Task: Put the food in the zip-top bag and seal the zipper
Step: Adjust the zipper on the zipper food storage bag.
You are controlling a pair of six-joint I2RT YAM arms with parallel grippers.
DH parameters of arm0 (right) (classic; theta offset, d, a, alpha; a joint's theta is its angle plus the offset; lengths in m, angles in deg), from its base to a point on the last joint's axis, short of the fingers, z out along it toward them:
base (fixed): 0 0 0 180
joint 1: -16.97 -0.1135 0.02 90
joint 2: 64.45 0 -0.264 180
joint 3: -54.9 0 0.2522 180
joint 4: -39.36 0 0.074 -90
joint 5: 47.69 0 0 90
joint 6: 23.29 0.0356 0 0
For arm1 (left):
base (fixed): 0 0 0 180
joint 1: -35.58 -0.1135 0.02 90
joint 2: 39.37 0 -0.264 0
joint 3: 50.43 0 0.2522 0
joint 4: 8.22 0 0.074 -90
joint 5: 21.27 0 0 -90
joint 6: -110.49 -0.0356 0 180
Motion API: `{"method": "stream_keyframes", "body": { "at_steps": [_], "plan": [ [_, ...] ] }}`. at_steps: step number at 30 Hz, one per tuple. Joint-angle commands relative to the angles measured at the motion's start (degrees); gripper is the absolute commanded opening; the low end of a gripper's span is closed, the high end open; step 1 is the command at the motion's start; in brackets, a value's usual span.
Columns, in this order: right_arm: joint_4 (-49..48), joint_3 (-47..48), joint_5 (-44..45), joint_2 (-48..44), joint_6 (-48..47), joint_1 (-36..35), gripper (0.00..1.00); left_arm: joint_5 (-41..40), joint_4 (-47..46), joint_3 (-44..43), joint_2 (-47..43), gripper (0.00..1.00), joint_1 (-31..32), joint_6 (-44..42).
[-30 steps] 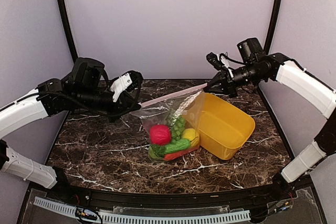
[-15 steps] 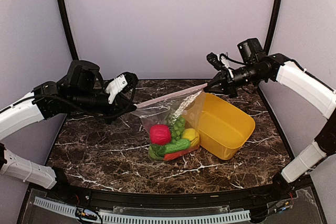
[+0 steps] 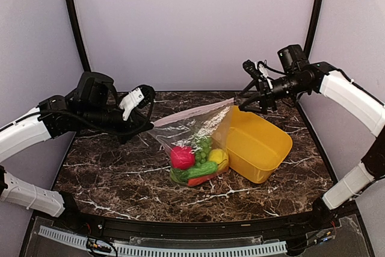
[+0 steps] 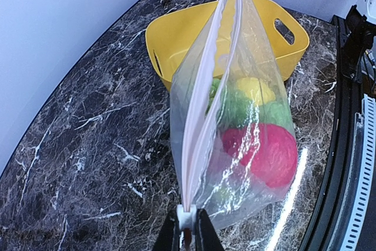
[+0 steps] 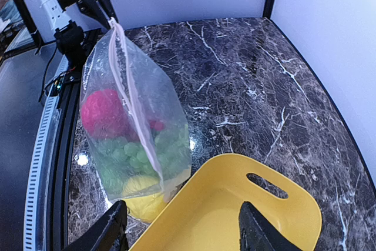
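The zip-top bag (image 3: 194, 134) hangs by its left end over the marble table, its lower part resting by the basket. The food shows inside it: a red ball (image 3: 182, 157), a green cucumber (image 3: 202, 168), a yellow lemon (image 3: 217, 155) and green grapes (image 3: 205, 145). My left gripper (image 4: 187, 234) is shut on the white slider tab (image 4: 186, 218) at the zipper's left end (image 3: 148, 123). The pinkish zipper (image 4: 202, 86) runs away from it as two parted strips. My right gripper (image 5: 185, 233) is open with nothing between its fingers, above the basket's far edge (image 3: 250, 86).
A yellow plastic basket (image 3: 271, 142) stands right of the bag, touching it, with nothing in it (image 5: 276, 227). Dark marble table (image 3: 108, 167) lies to the left and front. A black rail (image 3: 180, 227) edges the near side.
My right gripper has opened and let go of the bag's right end. The bag's right corner has sagged. My left gripper has drawn slightly left with the slider.
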Motion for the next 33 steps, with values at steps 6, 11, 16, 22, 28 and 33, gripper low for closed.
{"method": "stream_keyframes", "body": {
  "at_steps": [6,11,16,22,28,33],
  "plan": [
    [3.28,3.4,-0.08,3.0,-1.9,-4.63,0.67,6.03,-4.44,-0.17,1.67,0.06,-0.18,2.27],
    [5.22,7.54,-0.14,7.36,-3.03,-7.59,0.57,7.1,-5.14,-1.22,1.93,0.07,-0.18,2.59],
    [6.46,10.25,0.26,9.42,-3.44,-8.67,0.0,5.92,-3.27,-1.02,1.15,0.06,-0.18,1.77],
    [5.93,9.36,1.96,7.52,-4.15,-7.86,0.0,0.3,0.04,1.61,-1.89,0.04,-0.18,0.51],
    [5.43,8.49,2.24,7.15,-3.91,-7.73,0.0,-2.67,-0.29,3.06,-3.37,0.05,-0.18,0.77],
    [5.43,8.56,2.13,6.91,-3.78,-7.73,0.0,-3.85,-0.3,3.1,-3.26,0.33,-0.18,1.11]
  ]
}}
